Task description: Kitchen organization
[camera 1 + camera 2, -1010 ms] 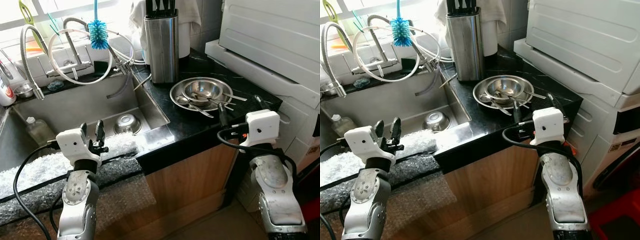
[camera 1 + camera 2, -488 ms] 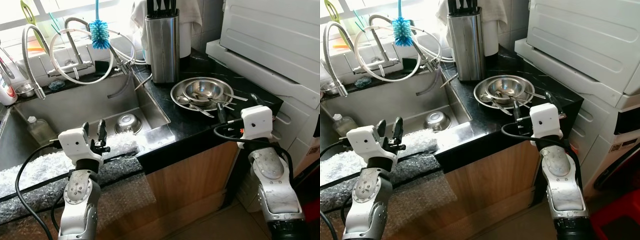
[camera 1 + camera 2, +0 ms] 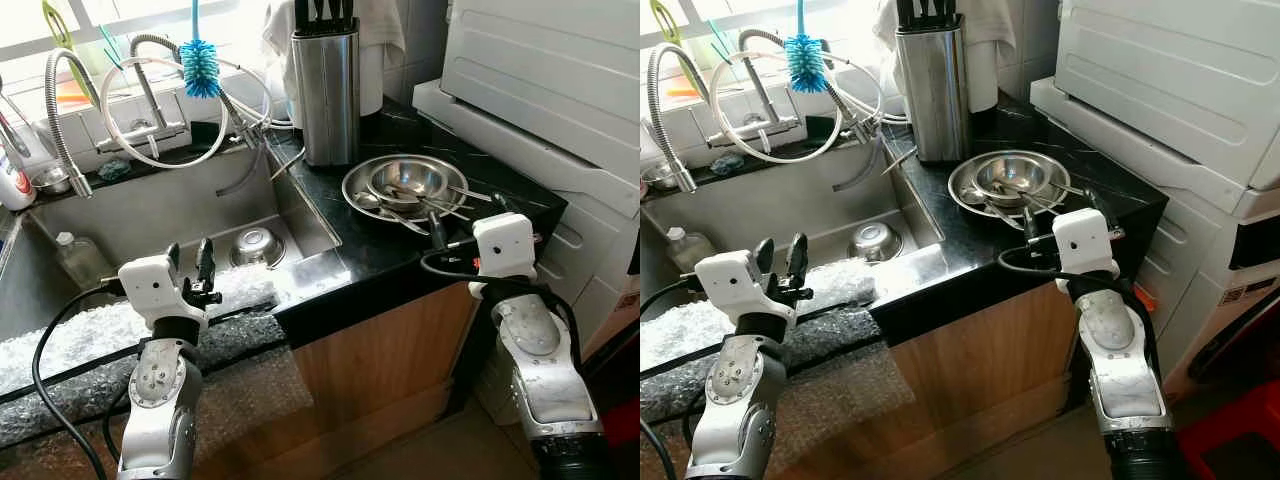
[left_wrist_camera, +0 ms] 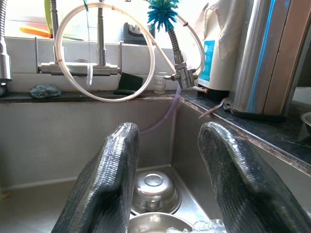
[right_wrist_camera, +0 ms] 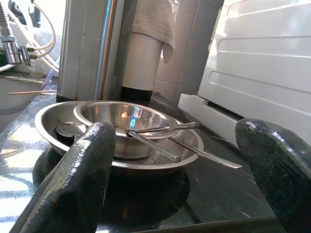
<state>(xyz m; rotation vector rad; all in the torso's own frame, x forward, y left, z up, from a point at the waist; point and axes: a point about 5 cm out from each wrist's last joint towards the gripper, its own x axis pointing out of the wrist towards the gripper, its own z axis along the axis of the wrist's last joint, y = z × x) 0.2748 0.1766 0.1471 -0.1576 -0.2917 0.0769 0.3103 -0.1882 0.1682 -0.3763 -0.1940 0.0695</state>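
Bowls (image 3: 403, 186) of steel, stacked on the black counter (image 3: 470, 172) right of the sink (image 3: 150, 215), w/ cutlery (image 3: 425, 203) lying loose across them.

Head views: two nested bowls, shiny, shallow, inner one smaller. Knife block (image 3: 324, 85) stands just behind. Another small bowl (image 3: 252, 246) sits upside down in the sink. Right gripper (image 3: 465, 215) at counter edge, just in front of the stack, fingers spread, holding nothing. Left gripper (image 3: 188, 265) hovers over bubble wrap (image 3: 90, 330) at sink front, fingers parted, empty.

Left wrist view: fingers (image 4: 108, 180) apart, nothing between. Sink bowl (image 4: 153, 191) lies beyond them; taps and blue brush (image 4: 163, 10) further back.

Right wrist view: fingers (image 5: 73, 174) wide apart, framing the stack (image 5: 121, 131). Rims thin, polished; handles stick out over the rim toward the washer side.

Handling, my guess: light, stiff, not fragile, but slick — thin rim prob. best hold, pinch near edge. Loose cutlery likely to slide or rattle out if tilted; keep level, or clear cutlery first. Nested bowls may separate on lift.
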